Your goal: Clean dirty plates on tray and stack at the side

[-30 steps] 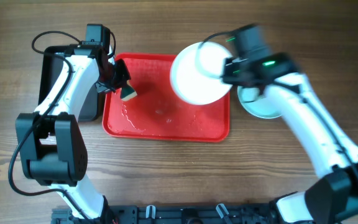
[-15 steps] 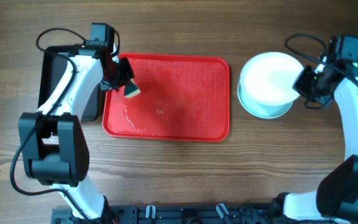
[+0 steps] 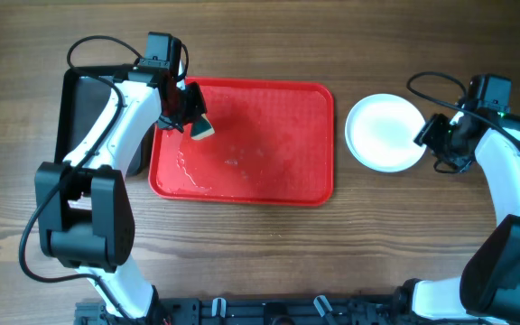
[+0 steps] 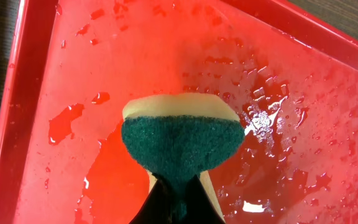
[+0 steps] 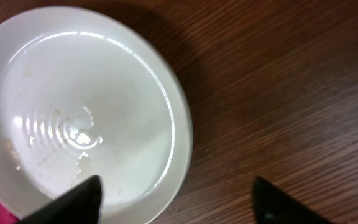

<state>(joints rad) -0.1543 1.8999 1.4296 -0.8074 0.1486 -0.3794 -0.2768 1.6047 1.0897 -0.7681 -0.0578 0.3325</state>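
The red tray (image 3: 269,181) lies mid-table, wet with drops (image 4: 272,118), and bears no plate. Over its far left corner my left gripper (image 3: 186,110) is shut on a yellow sponge with a green scouring face (image 3: 204,130) (image 4: 180,138), which hangs just above the wet tray floor. A white plate (image 3: 382,134) (image 5: 73,112) rests on the wood to the right of the tray; whether others lie beneath it does not show. My right gripper (image 3: 433,142) (image 5: 178,198) stands open at the plate's right rim, one finger (image 5: 79,199) over the plate, the other over the table.
A black tray (image 3: 87,108) sits left of the red tray, partly under my left arm. Bare wooden table (image 5: 291,93) surrounds the plate on the right. Cables loop behind both wrists.
My right gripper carried the white plate from above the tray to the right, lowered it onto the plate there and opened. The left gripper shifted the sponge slightly right.
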